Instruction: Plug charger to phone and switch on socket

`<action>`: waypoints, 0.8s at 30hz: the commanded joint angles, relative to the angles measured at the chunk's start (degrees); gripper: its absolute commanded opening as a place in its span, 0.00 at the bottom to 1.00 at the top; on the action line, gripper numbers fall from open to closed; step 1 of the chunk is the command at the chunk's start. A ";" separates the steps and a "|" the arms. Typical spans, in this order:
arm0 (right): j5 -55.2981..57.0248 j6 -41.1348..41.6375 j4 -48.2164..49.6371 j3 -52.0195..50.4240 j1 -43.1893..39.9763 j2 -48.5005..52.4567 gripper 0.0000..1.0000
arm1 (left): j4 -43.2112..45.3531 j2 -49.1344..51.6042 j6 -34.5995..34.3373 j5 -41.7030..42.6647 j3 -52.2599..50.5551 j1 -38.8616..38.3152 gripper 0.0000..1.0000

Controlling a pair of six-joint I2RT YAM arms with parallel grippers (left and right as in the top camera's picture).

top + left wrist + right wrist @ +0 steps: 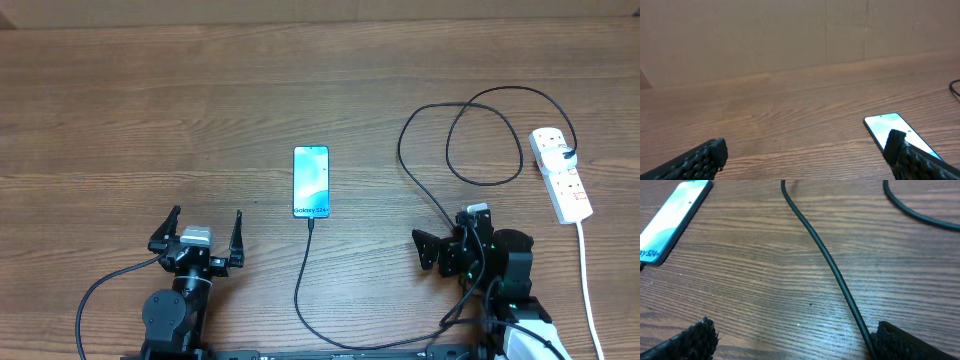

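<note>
Wood-grain table (120, 120); slim rectangular phone (311, 181); thin looping charger (832, 267).

Slim teal-screened smartphone (311, 182) lies face up; thin black looping charger cable (298, 285) seemingly enters its near edge, its far end at the white power strip (560, 175).

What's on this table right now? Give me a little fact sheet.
Phone: lying flat, screen up
Charger: thin black cable, tip at the phone's near edge, seemingly plugged in
Socket: white strip with black plug in it; switch state unclear
Left gripper: open, empty
Right gripper: open, empty, cable passing one finger
</note>
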 commanded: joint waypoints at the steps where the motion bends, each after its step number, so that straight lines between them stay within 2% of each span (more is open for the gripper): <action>1: 0.11 0.17 0.39 -1.62 0.15 -2.54 1.00 | 0.04 -0.66 -0.15 0.66 -0.20 0.35 0.99; 24: 0.33 0.26 -11.10 -2.40 0.17 -18.64 1.00 | 0.04 -0.66 -0.13 0.66 -0.20 0.35 1.00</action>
